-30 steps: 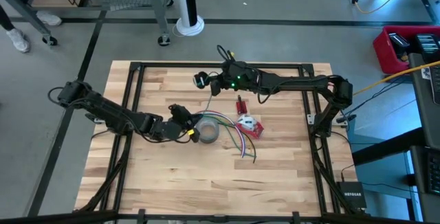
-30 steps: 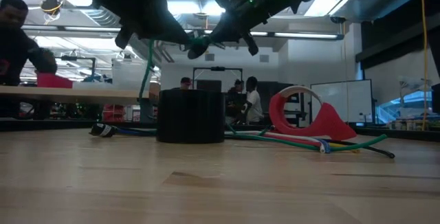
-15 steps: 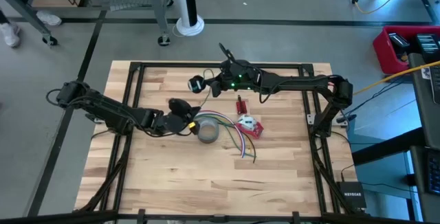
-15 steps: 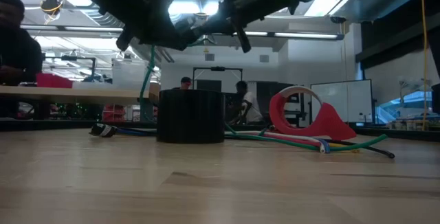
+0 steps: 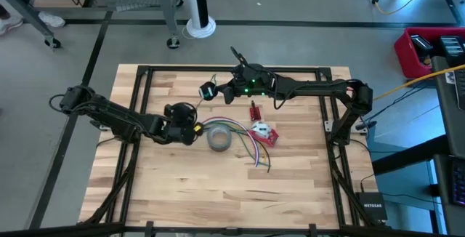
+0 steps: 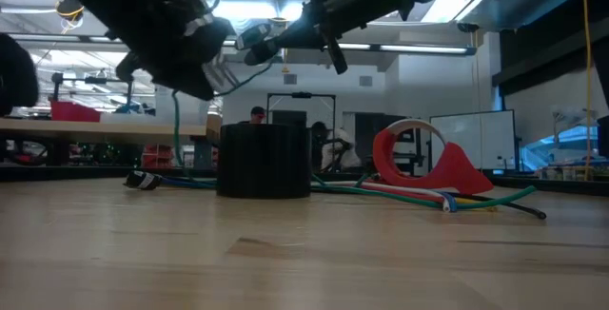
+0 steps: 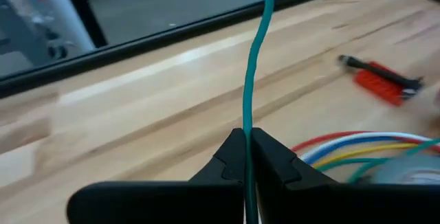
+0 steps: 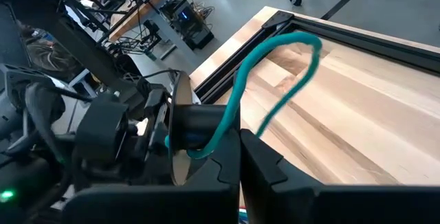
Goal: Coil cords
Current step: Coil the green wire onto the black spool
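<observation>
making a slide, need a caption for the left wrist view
Left hand shut on a slack green cord above the wooden table.

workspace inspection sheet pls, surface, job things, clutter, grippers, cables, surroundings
surface: wooden table in a black frame, bare in front.
job's things: green cord hanging slack between both grippers; more coloured cords lie loose beside the grey tape roll.
clutter: red tape dispenser, small red tool.
grippers: left gripper shut on the green cord left of the roll; right gripper shut on the same cord, raised over the table's far side.
cables: yellow cable on the floor.
surroundings: red bin on the right; people in the room behind.
</observation>
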